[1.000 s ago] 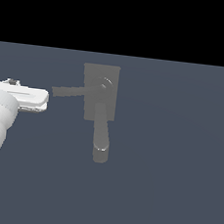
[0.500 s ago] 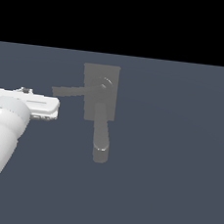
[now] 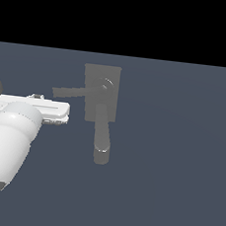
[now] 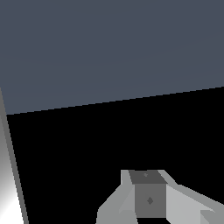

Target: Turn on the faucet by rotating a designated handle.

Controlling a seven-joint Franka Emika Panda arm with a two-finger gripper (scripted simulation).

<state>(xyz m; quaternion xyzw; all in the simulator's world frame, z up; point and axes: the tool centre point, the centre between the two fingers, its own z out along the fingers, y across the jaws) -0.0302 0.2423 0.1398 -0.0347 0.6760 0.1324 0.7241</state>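
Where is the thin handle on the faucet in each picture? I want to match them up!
Exterior view: the handle is the thin bar sticking out from the faucet hub toward the exterior view's left, just above the white gripper.
Wrist view: the handle is not in it; only floor, blackness and a gripper finger show.
Shared landmark: the blue-grey floor.

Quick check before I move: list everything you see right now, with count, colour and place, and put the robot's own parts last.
faucet: one, matte grey, backplate near the middle of the exterior view.
spout: one, thick grey tube, running down from the hub toward the bottom of the exterior view.
handle: one, thin grey bar, pointing from the hub toward the exterior view's left.
floor: flat blue-grey surface under everything.
arm: one, white, at the exterior view's left.
hand: one, white, just below the handle's tip in the exterior view; jaw state not readable.
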